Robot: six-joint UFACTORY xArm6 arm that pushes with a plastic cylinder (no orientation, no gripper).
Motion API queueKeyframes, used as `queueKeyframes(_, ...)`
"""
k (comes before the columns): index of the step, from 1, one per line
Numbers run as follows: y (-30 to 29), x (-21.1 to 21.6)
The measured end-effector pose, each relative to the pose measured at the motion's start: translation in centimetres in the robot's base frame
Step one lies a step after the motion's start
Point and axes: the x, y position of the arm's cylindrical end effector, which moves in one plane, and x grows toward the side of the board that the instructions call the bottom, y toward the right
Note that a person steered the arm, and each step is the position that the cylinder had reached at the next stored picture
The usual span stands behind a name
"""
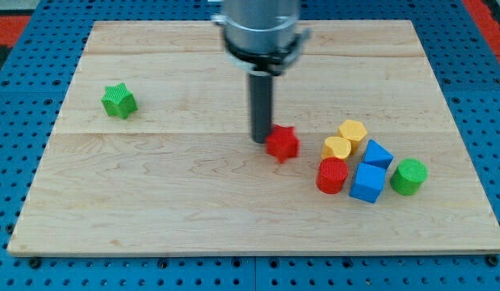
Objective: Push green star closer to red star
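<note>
The green star (119, 101) lies on the wooden board (177, 202) near the view's left edge. The red star (283, 143) lies near the board's middle, a little right of centre. My tip (260, 141) stands right beside the red star, at its left side, touching or almost touching it. The green star is far to the left of my tip and slightly higher in the view.
A cluster of blocks lies right of the red star: a yellow hexagon (353, 131), a yellow heart-like block (337, 148), a red cylinder (332, 175), two blue blocks (377, 153) (367, 182) and a green cylinder (409, 176). A blue pegboard (23, 97) surrounds the board.
</note>
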Motion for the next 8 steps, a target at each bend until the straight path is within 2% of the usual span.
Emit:
queueKeyframes(1, -1.2, 0.6)
queueKeyframes(2, -9.4, -3.0)
queueKeyframes(3, -15.9, -11.7)
queueKeyframes(4, -23.3, -14.8)
queueKeyframes(5, -24.6, -8.4)
queueKeyframes(6, -19.9, -3.2)
queueKeyframes(7, -19.8, -1.7)
queueKeyframes(8, -26.7, -4.2)
